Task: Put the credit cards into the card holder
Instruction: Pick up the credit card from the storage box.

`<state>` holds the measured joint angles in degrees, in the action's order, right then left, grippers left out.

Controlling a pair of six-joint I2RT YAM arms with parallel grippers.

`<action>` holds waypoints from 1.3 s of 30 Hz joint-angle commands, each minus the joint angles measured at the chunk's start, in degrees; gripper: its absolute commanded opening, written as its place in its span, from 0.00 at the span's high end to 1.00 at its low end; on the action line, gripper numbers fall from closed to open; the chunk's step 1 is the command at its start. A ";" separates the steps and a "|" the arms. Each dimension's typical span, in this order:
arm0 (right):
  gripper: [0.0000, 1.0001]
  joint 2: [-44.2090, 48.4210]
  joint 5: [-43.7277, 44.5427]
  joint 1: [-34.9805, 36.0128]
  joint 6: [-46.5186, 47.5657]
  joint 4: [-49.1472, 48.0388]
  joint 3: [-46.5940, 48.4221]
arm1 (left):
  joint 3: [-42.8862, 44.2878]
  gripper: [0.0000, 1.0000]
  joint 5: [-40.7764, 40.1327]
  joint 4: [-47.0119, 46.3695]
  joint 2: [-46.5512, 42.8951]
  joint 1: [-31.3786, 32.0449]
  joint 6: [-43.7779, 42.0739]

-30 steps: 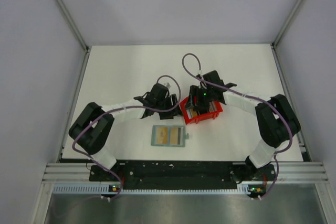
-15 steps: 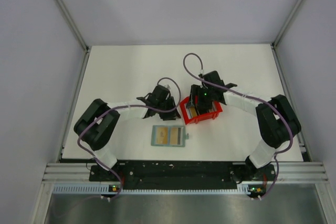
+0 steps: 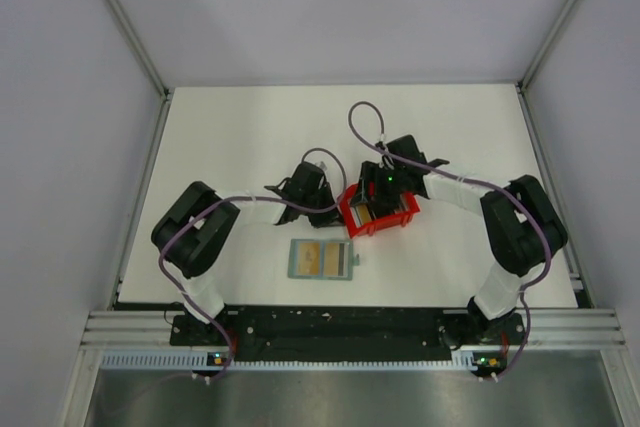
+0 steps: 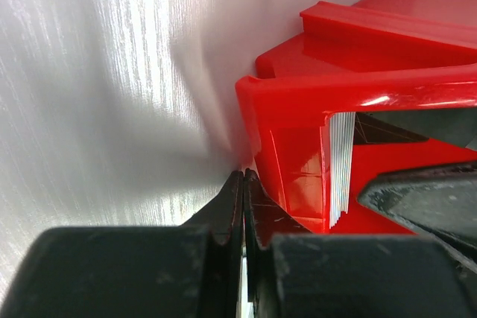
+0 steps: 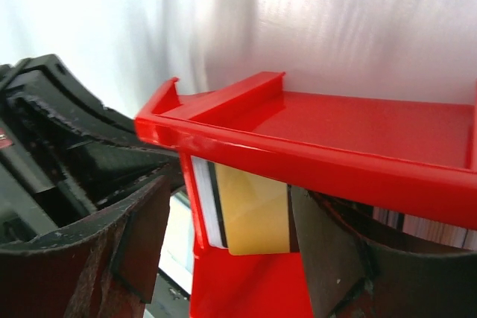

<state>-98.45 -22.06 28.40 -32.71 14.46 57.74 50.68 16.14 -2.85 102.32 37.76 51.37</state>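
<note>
The card holder lies open near the table's front, with tan cards showing in both halves. More credit cards stand on edge in a red bin: a yellow one in front of dark and white ones, whose white edges also show in the left wrist view. My right gripper is open over the bin's inside. My left gripper is shut with nothing seen in it, its tips at the bin's outer corner.
The red bin is tilted, its rim close in front of both wrist cameras. The left arm's black gripper sits just beyond the bin's wall from the right gripper. Raised white walls border the table on both sides.
My left gripper has closed and its arm has swung a little to the right toward the bin. The right gripper has opened slightly over the bin.
</note>
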 commanded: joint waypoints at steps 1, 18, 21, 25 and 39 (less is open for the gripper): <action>0.35 -2.18 -8.86 0.16 -2.53 -5.57 -0.69 | -0.22 1.00 1.79 -6.46 1.39 0.04 1.80; 0.32 1.95 6.24 0.25 3.44 0.75 0.01 | -2.42 1.00 1.35 -7.08 -0.19 0.04 2.33; 0.31 1.60 8.52 0.16 4.49 0.92 -0.34 | -2.51 1.00 1.00 -7.08 -0.63 0.04 2.33; 0.30 -2.08 2.84 0.34 5.46 1.80 0.71 | -2.34 1.00 1.35 -7.78 -0.37 0.12 2.15; 0.31 -6.31 -13.07 2.71 4.67 0.75 1.41 | -0.58 1.00 1.88 -10.15 0.95 0.04 3.29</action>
<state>-101.06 -22.92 28.32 -27.90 13.19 60.16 48.73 17.80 -7.07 102.63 37.17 54.19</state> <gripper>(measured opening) 0.695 0.007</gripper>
